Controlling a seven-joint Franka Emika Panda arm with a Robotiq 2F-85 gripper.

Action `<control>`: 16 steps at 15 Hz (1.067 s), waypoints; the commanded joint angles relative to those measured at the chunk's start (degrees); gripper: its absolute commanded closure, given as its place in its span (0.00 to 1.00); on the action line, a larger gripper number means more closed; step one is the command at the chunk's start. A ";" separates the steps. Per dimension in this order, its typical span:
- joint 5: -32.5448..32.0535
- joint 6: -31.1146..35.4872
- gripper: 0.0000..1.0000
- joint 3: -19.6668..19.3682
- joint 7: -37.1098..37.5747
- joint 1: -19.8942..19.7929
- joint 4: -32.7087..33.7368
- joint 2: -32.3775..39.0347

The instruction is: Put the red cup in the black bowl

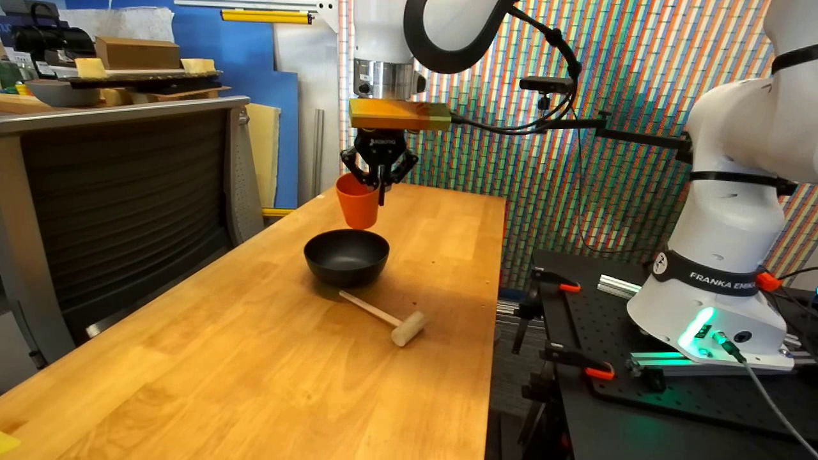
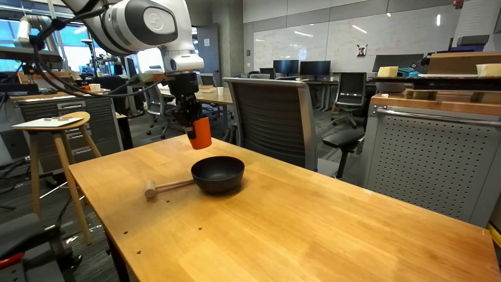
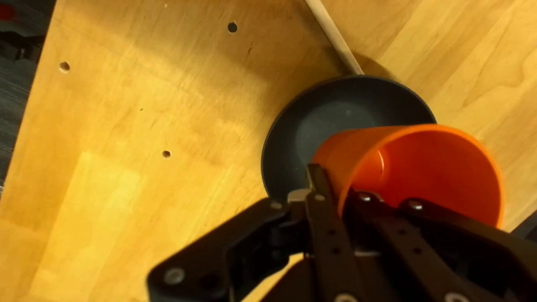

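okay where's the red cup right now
The red cup is in the air, its wall pinched by the gripper. In the wrist view it's right of centre, partly hiding the black bowl; both exterior views show it above that bowl.

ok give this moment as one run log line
hand: gripping red cup; cup: aloft, tilted; black bowl: on table; mallet: beside bowl; placement: pending

The claw pinches the red cup by its wall, one finger outside, one inside. The cup hides part of the black bowl on the desk. A wooden rod (cut off by the top edge) runs to the bowl's outline; small holes dot the desk.
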 commanded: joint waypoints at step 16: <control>17.52 9.25 0.69 3.95 -10.48 -6.23 17.43 27.54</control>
